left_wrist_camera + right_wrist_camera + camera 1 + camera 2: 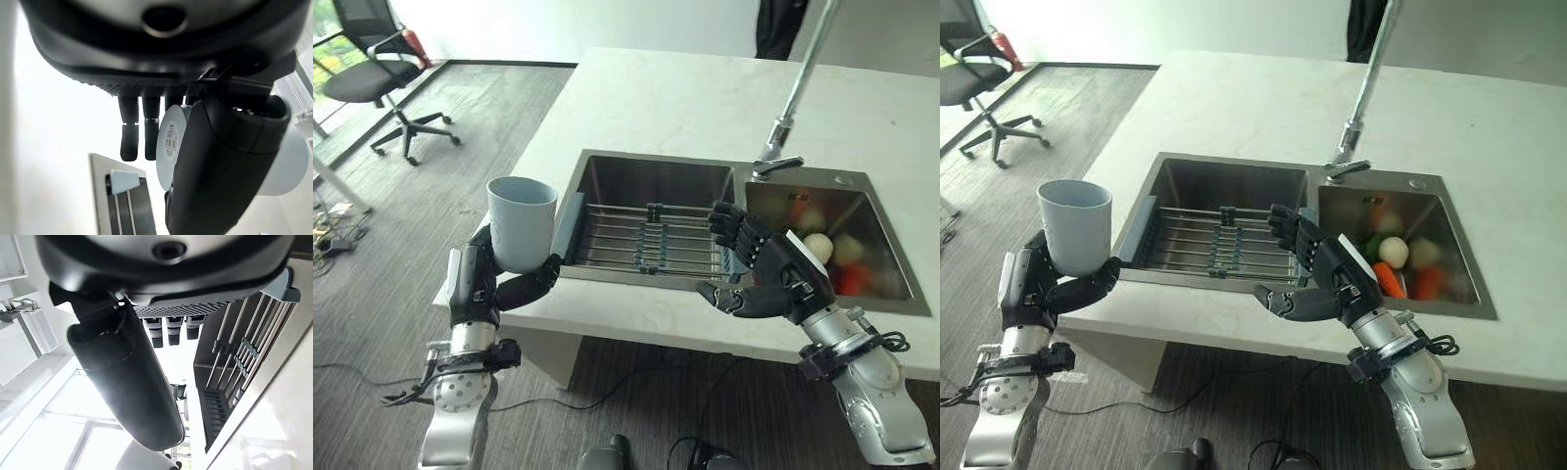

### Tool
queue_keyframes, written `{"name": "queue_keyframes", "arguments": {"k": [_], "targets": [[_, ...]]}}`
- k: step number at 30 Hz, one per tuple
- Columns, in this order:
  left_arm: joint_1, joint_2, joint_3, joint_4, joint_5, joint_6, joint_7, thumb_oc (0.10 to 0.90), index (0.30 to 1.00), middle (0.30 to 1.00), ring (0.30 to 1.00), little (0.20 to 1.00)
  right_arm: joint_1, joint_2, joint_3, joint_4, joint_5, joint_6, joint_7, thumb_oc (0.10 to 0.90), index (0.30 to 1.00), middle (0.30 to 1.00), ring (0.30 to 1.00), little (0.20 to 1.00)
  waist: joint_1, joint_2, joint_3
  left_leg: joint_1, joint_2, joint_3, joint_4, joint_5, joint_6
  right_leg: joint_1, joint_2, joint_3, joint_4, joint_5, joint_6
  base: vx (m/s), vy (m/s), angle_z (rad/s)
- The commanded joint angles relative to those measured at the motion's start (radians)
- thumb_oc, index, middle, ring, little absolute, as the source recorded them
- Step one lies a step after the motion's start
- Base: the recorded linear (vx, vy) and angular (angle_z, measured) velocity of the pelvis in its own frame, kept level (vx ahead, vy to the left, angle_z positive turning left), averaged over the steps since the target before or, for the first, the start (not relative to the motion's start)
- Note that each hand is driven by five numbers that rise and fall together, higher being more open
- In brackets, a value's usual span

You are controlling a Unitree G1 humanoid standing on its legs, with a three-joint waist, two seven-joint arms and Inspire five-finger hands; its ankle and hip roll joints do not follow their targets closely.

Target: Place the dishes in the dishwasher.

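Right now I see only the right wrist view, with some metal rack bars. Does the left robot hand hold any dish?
Observer: Yes. The left robot hand is curled round a pale blue-grey round cup, which it holds upright by the left edge of the white stone counter.
Operator: Where is my right robot hand?
Observer: The right robot hand hovers open over the sink's near rim, beside the steel wire rack.
Operator: What is in the other basin?
Observer: The right steel basin holds white and orange vegetables.
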Motion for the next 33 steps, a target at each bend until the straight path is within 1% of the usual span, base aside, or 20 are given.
{"name": "queue_keyframes", "arguments": {"k": [1, 2, 4, 6, 8, 9, 10, 11, 14, 16, 20, 21, 22, 23, 27, 28, 29, 30, 32, 33], "targets": [[-0.065, 0.059, 0.075, -0.155, -0.028, -0.178, -0.008, 0.4, 0.3, 0.3, 0.3, 0.3, -0.055, 0.01, -0.026, -0.126, 0.1, -0.154, -0.042, 0.8, 0.9, 0.9, 0.9, 0.9, -0.008, -0.018, -0.052, 0.034, 0.018, 0.036, 0.044, -0.103, -0.033, -0.001, 0.033, 0.008, 0.046, -0.094, -0.065, 0.04, -0.059, 0.38], [-0.051, 0.058, 0.076, -0.163, -0.022, -0.188, -0.004, 0.4, 0.3, 0.3, 0.3, 0.3, -0.055, 0.009, -0.022, -0.127, 0.101, -0.158, -0.051, 0.8, 0.9, 0.9, 0.9, 0.9, -0.001, -0.018, -0.045, 0.037, 0.021, 0.032, 0.044, -0.103, -0.04, 0.007, 0.035, 0.004, 0.046, -0.102, -0.067, 0.01, -0.037, 0.37], [-0.03, 0.059, 0.076, -0.177, -0.008, -0.207, 0.011, 0.4, 0.3, 0.3, 0.3, 0.3, -0.06, -0.001, -0.019, -0.132, 0.108, -0.163, -0.07, 0.8, 0.9, 0.9, 0.9, 0.9, 0.011, -0.017, -0.033, 0.019, 0.027, 0.026, 0.044, -0.076, -0.05, 0.0, 0.035, -0.005, 0.046, -0.094, -0.073, -0.01, -0.022, 0.29], [-0.012, 0.059, 0.08, -0.184, -0.031, -0.226, 0.009, 0.4, 0.3, 0.3, 0.3, 0.3, -0.062, -0.008, -0.014, -0.136, 0.104, -0.169, -0.089, 0.8, 0.9, 0.9, 0.9, 0.9, 0.022, -0.015, -0.021, 0.013, 0.035, 0.03, 0.044, -0.064, -0.06, 0.003, 0.033, -0.013, 0.046, -0.093, -0.071, -0.01, 0.0, 0.35], [-0.007, 0.057, 0.081, -0.186, -0.069, -0.236, 0.011, 0.4, 0.3, 0.3, 0.3, 0.3, -0.064, -0.011, -0.008, -0.133, 0.084, -0.173, -0.112, 0.8, 0.9, 0.9, 0.9, 0.9, 0.02, -0.011, -0.016, 0.012, 0.066, 0.094, 0.044, -0.061, -0.071, 0.01, 0.014, -0.047, 0.046, -0.095, -0.061, -0.05, 0.055, 0.38], [-0.011, 0.057, 0.077, -0.183, -0.09, -0.238, 0.001, 0.4, 0.3, 0.3, 0.3, 0.3, -0.057, -0.012, -0.015, -0.13, 0.083, -0.181, -0.123, 0.8, 0.9, 0.9, 0.9, 0.9, 0.013, -0.011, -0.017, 0.014, 0.083, 0.137, 0.044, -0.059, -0.074, 0.015, 0.003, -0.072, 0.046, -0.093, -0.057, -0.09, 0.117, 0.44], [-0.021, 0.056, 0.066, -0.176, -0.126, -0.245, -0.018, 0.4, 0.3, 0.3, 0.3, 0.3, -0.043, -0.017, -0.031, -0.127, 0.082, -0.197, -0.142, 0.8, 0.9, 0.9, 0.9, 0.9, -0.001, -0.012, -0.016, 0.021, 0.1, 0.198, 0.044, -0.058, -0.074, 0.023, -0.016, -0.113, 0.046, -0.085, -0.048, -0.06, 0.145, 0.61], [-0.024, 0.057, 0.058, -0.174, -0.134, -0.254, -0.023, 0.4, 0.3, 0.3, 0.3, 0.3, -0.036, -0.02, -0.039, -0.125, 0.08, -0.209, -0.149, 0.8, 0.9, 0.9, 0.9, 0.9, -0.005, -0.013, -0.012, 0.025, 0.095, 0.202, 0.044, -0.063, -0.071, 0.027, -0.023, -0.122, 0.046, -0.082, -0.043, -0.03, 0.17, 1.24], [-0.02, 0.059, 0.046, -0.177, -0.106, -0.275, -0.009, 0.4, 0.3, 0.3, 0.3, 0.3, -0.041, -0.019, -0.048, -0.114, 0.092, -0.233, -0.148, 0.8, 0.9, 0.9, 0.9, 0.9, -0.003, -0.015, -0.008, 0.027, 0.052, 0.153, 0.044, -0.087, -0.046, 0.023, -0.031, -0.097, 0.046, -0.074, -0.03, 0.03, 0.194, 1.06], [-0.022, 0.062, 0.045, -0.169, -0.111, -0.276, -0.022, 0.4, 0.3, 0.3, 0.3, 0.3, -0.037, -0.005, -0.047, -0.107, 0.1, -0.246, -0.158, 0.8, 0.9, 0.9, 0.9, 0.9, -0.005, -0.016, -0.013, 0.032, 0.047, 0.158, 0.044, -0.1, -0.036, 0.023, -0.045, -0.096, 0.046, -0.065, -0.015, 0.06, 0.209, 0.2], [-0.034, 0.078, 0.051, -0.165, -0.102, -0.284, -0.033, 0.4, 0.3, 0.3, 0.3, 0.3, -0.023, 0.034, -0.037, -0.109, 0.092, -0.273, -0.148, 0.8, 0.9, 0.9, 0.9, 0.9, 0.0, -0.02, -0.013, 0.05, 0.015, 0.164, 0.044, -0.132, 0.0, 0.029, -0.091, -0.103, 0.046, -0.028, 0.027, 0.08, 0.245, 0.11], [-0.041, 0.082, 0.052, -0.166, -0.104, -0.284, -0.033, 0.4, 0.3, 0.3, 0.3, 0.3, -0.025, 0.043, -0.031, -0.108, 0.082, -0.276, -0.149, 0.8, 0.9, 0.9, 0.9, 0.9, 0.003, -0.021, -0.009, 0.052, 0.006, 0.159, 0.044, -0.138, 0.008, 0.031, -0.1, -0.103, 0.046, -0.016, 0.03, 0.09, 0.305, 0.12], [-0.062, 0.089, 0.049, -0.163, -0.112, -0.278, -0.031, 0.4, 0.3, 0.3, 0.3, 0.3, -0.036, 0.056, -0.018, -0.104, 0.064, -0.277, -0.16, 0.8, 0.9, 0.9, 0.9, 0.9, 0.007, -0.025, -0.001, 0.051, -0.015, 0.142, 0.044, -0.149, 0.024, 0.036, -0.113, -0.103, 0.046, 0.025, 0.036, 0.09, 0.306, 0.14], [-0.073, 0.09, 0.046, -0.162, -0.118, -0.271, -0.03, 0.4, 0.3, 0.3, 0.3, 0.3, -0.044, 0.06, -0.013, -0.103, 0.061, -0.275, -0.167, 0.8, 0.9, 0.9, 0.9, 0.9, 0.009, -0.025, 0.001, 0.049, -0.023, 0.133, 0.044, -0.152, 0.031, 0.042, -0.113, -0.102, 0.046, 0.042, 0.036, 0.11, 0.338, 0.14], [-0.102, 0.094, 0.019, -0.145, -0.098, -0.273, -0.014, 0.4, 0.3, 0.3, 0.3, 0.3, -0.056, 0.074, 0.003, -0.099, 0.062, -0.28, -0.178, 0.8, 0.9, 0.9, 0.9, 0.9, -0.003, -0.015, 0.003, 0.038, -0.044, 0.084, 0.044, -0.15, 0.059, 0.071, -0.066, -0.068, 0.046, 0.137, 0.03, 0.09, 0.18, 0.26], [-0.11, 0.089, 0.006, -0.14, -0.088, -0.273, -0.011, 0.4, 0.3, 0.3, 0.3, 0.3, -0.057, 0.069, 0.003, -0.099, 0.07, -0.277, -0.178, 0.8, 0.9, 0.9, 0.9, 0.9, -0.016, -0.012, 0.006, 0.037, -0.045, 0.062, 0.044, -0.145, 0.063, 0.065, -0.027, -0.03, 0.046, 0.139, 0.021, 0.11, 0.09, 0.26], [-0.12, 0.088, -0.005, -0.133, -0.096, -0.274, -0.023, 0.4, 0.3, 0.3, 0.3, 0.3, -0.052, 0.061, -0.003, -0.097, 0.07, -0.281, -0.188, 0.8, 0.9, 0.9, 0.9, 0.9, -0.032, -0.016, 0.008, 0.036, -0.058, 0.031, 0.044, -0.141, 0.067, 0.042, 0.019, 0.03, 0.046, 0.099, 0.008, 0.1, 0.04, 0.25], [-0.129, 0.086, -0.014, -0.128, -0.107, -0.274, -0.038, 0.4, 0.3, 0.3, 0.3, 0.3, -0.043, 0.051, -0.013, -0.093, 0.074, -0.289, -0.196, 0.8, 0.9, 0.9, 0.9, 0.9, -0.047, -0.023, 0.007, 0.033, -0.076, 0.002, 0.044, -0.138, 0.069, 0.021, 0.052, 0.083, 0.046, 0.058, -0.006, 0.08, -0.012, 0.68], [-0.138, 0.071, -0.034, -0.114, -0.121, -0.284, -0.074, 0.4, 0.3, 0.3, 0.3, 0.3, -0.007, 0.033, -0.05, -0.088, 0.093, -0.311, -0.198, 0.8, 0.9, 0.9, 0.9, 0.9, -0.076, -0.038, -0.005, 0.022, -0.112, -0.046, 0.044, -0.128, 0.074, -0.026, 0.099, 0.186, 0.046, 0.0, -0.032, 0.13, -0.093, 2.08], [-0.132, 0.063, -0.051, -0.107, -0.124, -0.298, -0.079, 0.4, 0.3, 0.3, 0.3, 0.3, 0.013, 0.027, -0.069, -0.088, 0.113, -0.32, -0.19, 0.8, 0.9, 0.9, 0.9, 0.9, -0.093, -0.043, -0.013, 0.023, -0.127, -0.066, 0.044, -0.131, 0.077, -0.039, 0.127, 0.245, 0.046, -0.015, -0.041, 0.19, -0.229, 2.48]]}}
